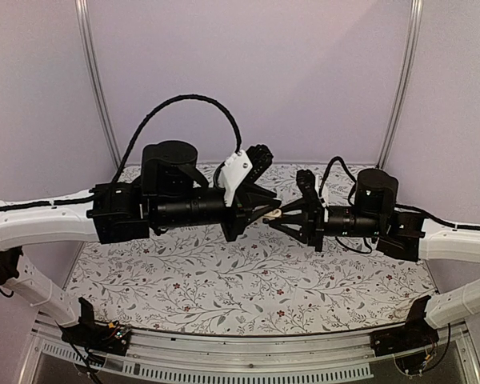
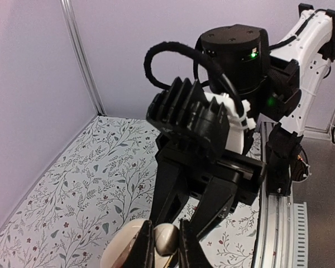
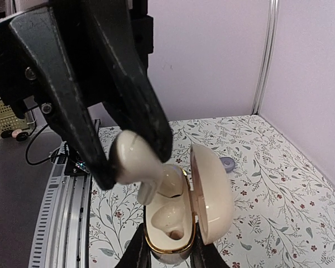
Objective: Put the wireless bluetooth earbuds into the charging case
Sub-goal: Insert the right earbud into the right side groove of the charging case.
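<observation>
Both clamped: left pincer pinches earbud, right pincer grips case, base hidden

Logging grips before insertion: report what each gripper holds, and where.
The left gripper pinches an earbud by its upper end; the right gripper clamps the charging case by its base.

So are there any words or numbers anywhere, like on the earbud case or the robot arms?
None: no text can be read in any view.
The cream charging case and the earbud are plain, no logo showing.
The right arm shows only green lights, no label.
The tablecloth has just flowers.
The clutter beside the table is too blurred to read.
</observation>
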Robot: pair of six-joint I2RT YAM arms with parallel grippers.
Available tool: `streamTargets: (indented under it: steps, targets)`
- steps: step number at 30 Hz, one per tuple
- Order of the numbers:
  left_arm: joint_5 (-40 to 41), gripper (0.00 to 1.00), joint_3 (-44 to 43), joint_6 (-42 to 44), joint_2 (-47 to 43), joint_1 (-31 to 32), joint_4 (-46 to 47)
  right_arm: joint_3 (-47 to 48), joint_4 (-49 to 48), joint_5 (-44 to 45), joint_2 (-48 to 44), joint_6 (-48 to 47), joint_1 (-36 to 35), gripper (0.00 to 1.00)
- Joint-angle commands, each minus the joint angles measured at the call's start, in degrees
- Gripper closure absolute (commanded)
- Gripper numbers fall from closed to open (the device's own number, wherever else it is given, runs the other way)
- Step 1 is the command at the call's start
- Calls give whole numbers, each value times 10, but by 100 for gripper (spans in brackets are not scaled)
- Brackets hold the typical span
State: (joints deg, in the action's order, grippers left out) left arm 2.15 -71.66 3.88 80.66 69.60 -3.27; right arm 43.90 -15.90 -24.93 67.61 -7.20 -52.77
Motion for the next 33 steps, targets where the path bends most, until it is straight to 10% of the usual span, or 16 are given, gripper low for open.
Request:
streamTargets:
  steps: [1, 33]
  targets:
    - [-9, 94, 17, 7, -9, 8, 22, -12, -21, 14, -20, -19, -7, 100]
    - [7, 95, 27, 18, 8, 11, 58, 4, -54, -26, -9, 49, -9, 100]
